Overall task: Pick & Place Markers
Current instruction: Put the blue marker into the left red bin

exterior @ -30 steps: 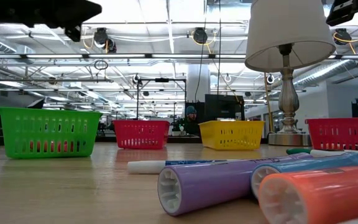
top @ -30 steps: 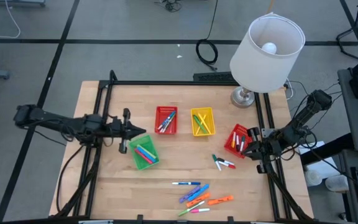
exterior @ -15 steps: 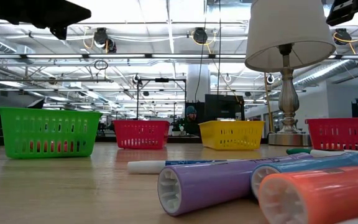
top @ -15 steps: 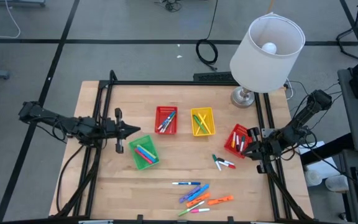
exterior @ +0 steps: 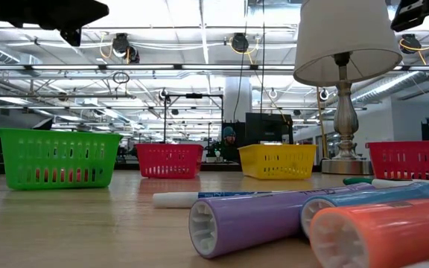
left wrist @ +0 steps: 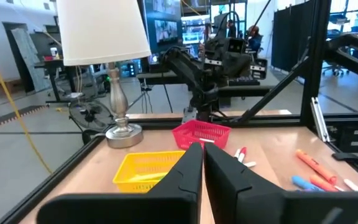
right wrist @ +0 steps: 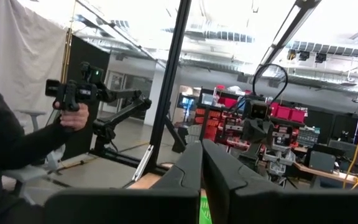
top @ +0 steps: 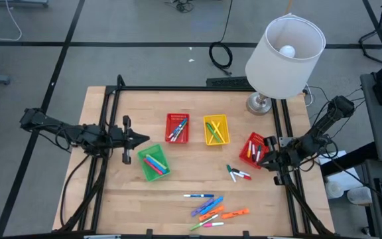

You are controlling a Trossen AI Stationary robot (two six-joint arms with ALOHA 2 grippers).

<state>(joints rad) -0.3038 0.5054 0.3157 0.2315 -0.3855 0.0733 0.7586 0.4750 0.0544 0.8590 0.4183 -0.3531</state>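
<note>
Hovering left of centre, the left pincer point(top: 152, 139) is sitting nearly closed — empty, beside the green basket point(top: 153, 162). At right, the right pincer point(top: 259, 157) is staying closed — empty; markers point(top: 212, 207) are lying at lower centre.

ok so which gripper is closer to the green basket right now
Left. The left gripper hangs just off the green basket, by its far left corner. The right gripper is across the table, beside the red basket at the right edge.
</note>
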